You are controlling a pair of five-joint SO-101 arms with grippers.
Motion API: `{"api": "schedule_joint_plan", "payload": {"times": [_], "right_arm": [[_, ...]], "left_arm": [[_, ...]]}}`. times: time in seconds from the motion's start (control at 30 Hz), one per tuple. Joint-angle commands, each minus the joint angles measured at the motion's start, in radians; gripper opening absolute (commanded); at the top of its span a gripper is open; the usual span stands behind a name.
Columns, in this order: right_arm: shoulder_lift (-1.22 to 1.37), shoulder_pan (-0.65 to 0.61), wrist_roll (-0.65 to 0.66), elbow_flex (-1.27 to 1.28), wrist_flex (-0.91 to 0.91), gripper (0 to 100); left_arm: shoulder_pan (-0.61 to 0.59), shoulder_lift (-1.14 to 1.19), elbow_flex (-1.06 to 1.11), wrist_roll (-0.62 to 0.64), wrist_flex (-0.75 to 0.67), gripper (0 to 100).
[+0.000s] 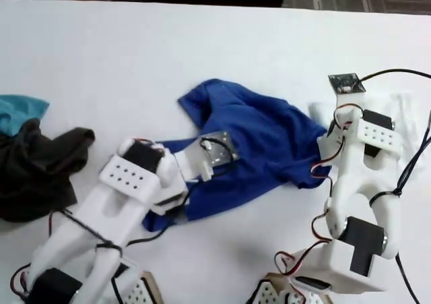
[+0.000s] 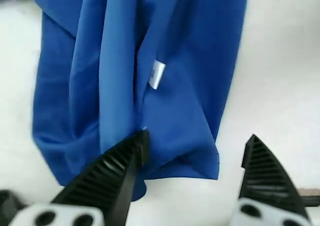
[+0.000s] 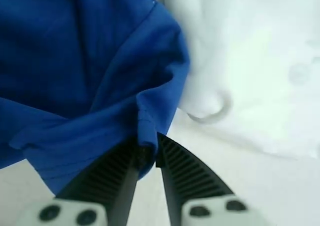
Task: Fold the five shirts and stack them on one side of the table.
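At mid-bench (image 1: 135,61), the blue shirt (image 1: 256,135) lies crumpled between my two arms. My right pincer (image 3: 150,146) is pressed together on a fold at the shirt's edge, just beside a white shirt (image 3: 250,60). My left pincer (image 2: 197,141) stands spread at the opposite hem, one finger (image 2: 125,161) touching the cloth, the other over bare bench. A black shirt (image 1: 34,169) and a teal shirt (image 1: 17,108) lie heaped far to my left.
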Motion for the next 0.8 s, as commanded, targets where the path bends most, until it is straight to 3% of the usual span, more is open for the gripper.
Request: {"api": "schedule_joint_plan", "payload": {"times": [0.0,0.3,0.57,0.77], "right_arm": [[-0.070,-0.007,-0.003,-0.006,-0.007,2.1],[-0.070,-0.004,-0.003,-0.005,-0.008,2.1],[-0.070,-0.002,-0.003,-0.005,-0.007,2.1],[-0.070,-0.005,-0.003,-0.005,-0.007,2.1]], "left_arm": [[-0.051,0.064,0.021,-0.012,-0.057,31],[-0.229,0.235,-0.285,-0.011,-0.063,31],[-0.166,0.394,-0.344,-0.005,-0.014,31],[-0.078,0.382,-0.344,-0.005,0.092,31]]}}
